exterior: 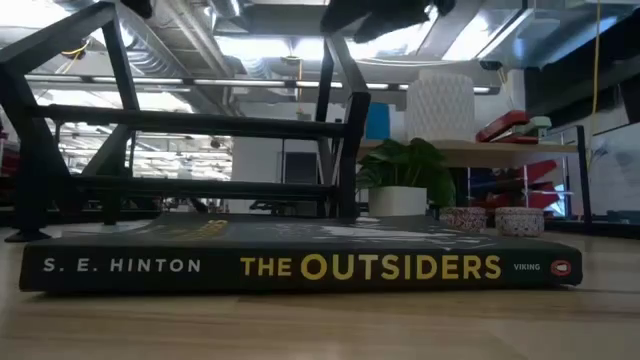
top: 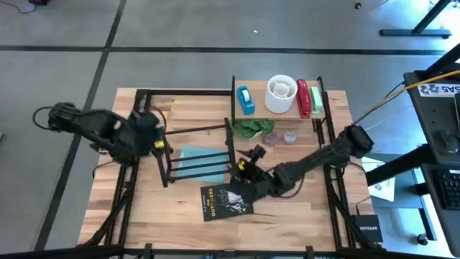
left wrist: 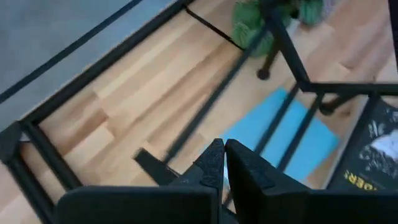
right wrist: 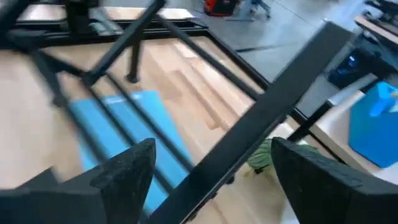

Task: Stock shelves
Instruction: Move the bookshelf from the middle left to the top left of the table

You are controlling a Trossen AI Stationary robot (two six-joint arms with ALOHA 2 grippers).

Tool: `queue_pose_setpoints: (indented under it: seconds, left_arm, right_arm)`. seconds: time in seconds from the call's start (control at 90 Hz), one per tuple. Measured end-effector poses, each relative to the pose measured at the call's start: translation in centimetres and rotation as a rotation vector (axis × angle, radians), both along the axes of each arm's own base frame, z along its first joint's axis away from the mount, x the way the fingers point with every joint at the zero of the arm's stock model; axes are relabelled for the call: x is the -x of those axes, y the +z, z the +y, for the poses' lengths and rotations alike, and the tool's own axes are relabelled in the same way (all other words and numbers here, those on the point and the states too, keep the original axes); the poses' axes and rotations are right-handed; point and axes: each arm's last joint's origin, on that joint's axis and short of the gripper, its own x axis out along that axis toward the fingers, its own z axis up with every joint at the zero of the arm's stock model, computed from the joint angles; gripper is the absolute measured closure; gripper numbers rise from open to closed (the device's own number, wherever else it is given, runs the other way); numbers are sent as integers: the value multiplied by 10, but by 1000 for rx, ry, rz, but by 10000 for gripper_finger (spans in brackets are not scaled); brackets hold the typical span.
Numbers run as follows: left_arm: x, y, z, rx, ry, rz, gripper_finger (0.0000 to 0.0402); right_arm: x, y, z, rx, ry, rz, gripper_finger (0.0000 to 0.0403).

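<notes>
While the black wire rack (top: 194, 155) stands near the middle of the desk (top: 295, 208), straddling a flat blue book (top: 192, 160) that lies under its bars, the left pincer (top: 159, 146) sits at the rack's left end with its 2 fingers pressed almost together; the left wrist view shows they are closed on nothing, with the rack's bars beyond them. The right pincer (top: 244, 170) hovers at the rack's right end, its fingers spread wide with a black bar passing between them and nothing gripped. Just in front of it lies a dark paperback (top: 226, 201), "The Outsiders", flat on the desk and not yet shelved. Behind, the light-wood shelf board (top: 260, 109) carries a blue tape dispenser (top: 245, 100), a white ribbed vase (top: 281, 94) and a red stapler (top: 302, 97), with a small potted plant (top: 251, 129) and 2 little round tins (top: 280, 137) below it. The rack looks light and stiff but likely to skid or tip, so holding it by a top bar at each end seems wise. The paperback should be light, slightly flexible and slick-covered; pinching it across the spine edge would probably hold best.
</notes>
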Motion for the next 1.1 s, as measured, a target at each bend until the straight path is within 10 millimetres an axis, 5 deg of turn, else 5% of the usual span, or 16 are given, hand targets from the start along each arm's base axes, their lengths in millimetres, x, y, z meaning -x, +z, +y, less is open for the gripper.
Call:
queue_pose_setpoints:
  seconds: [0.2,0.533,0.656,1.1]
  left_arm:
    - [-6,-9,-25,14,-67,24,400]
    - [4,20,-36,-29,-147,-64,400]
    - [7,33,-38,-8,-174,-119,400]
    - [7,80,-40,-139,-288,-284,401]
  right_arm:
    - [-9,-1,-25,-64,-45,1,158]
    - [-21,-4,-38,-133,-80,-67,360]
    - [-23,-1,-33,-136,-58,-98,362]
    - [-36,18,-76,-125,-157,-156,362]
